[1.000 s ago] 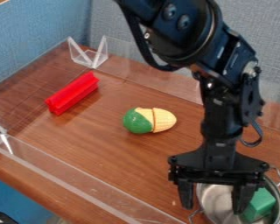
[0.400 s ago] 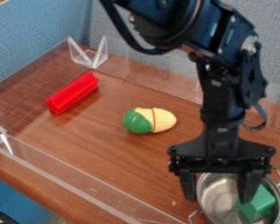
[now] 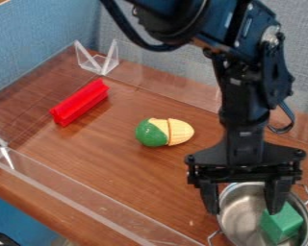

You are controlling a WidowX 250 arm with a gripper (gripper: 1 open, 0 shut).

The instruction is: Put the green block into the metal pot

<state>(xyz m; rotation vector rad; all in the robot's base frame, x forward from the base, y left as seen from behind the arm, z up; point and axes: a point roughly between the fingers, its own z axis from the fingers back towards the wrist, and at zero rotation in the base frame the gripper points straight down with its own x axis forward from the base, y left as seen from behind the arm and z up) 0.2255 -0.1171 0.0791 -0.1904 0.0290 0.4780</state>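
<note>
Raised slightly since the earlier frame: one black robot hand, fingers spread wide apart, nothing held between them, above the pot's rear rim. One green block, inside the pot, toward its right side. One shiny metal pot, at the tabletop's near right, partly covered by the hand. One red rectangular block, lying at left. One green-and-yellow object, lying near the middle. One white wire stand, at the back left. One wooden tabletop, beneath all.
</note>
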